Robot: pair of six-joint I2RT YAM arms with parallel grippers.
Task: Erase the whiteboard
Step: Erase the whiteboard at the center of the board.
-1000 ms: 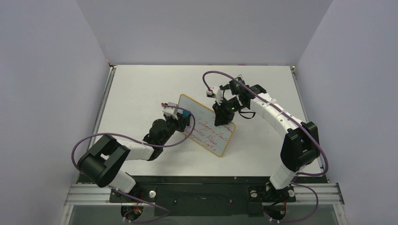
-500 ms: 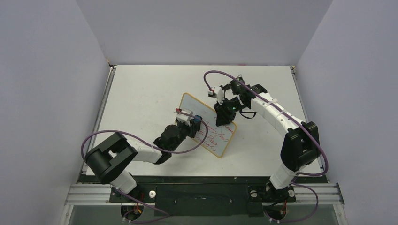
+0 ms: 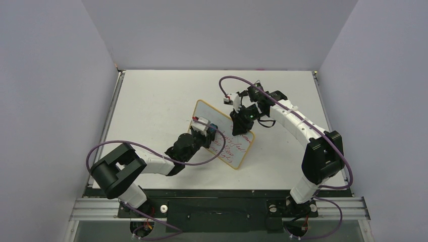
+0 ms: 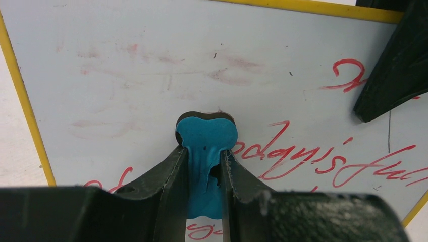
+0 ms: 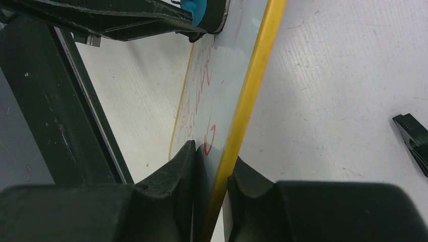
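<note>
Near the middle of the table [image 3: 151,101] the whiteboard [image 3: 232,148] stands tilted on its edge. My right fingers [image 5: 169,174] are pinched narrow on its yellow frame [image 5: 252,85], one on either side of the board. My left fingers [image 4: 164,179] are clamped on the blue eraser [image 4: 206,136], which touches the board face just above the red writing [image 4: 303,156], with faint pink smudges higher up.

My counter [image 3: 151,101] is white and lightly scuffed, filling the middle of the top view. Pale lilac walls [image 3: 212,30] rise along its upper, left and right sides. A silver rail [image 3: 96,207] runs across the bottom of the frame. The small eraser [image 4: 206,136], blue with a dark pad, sits at the centre of my left wrist view.
</note>
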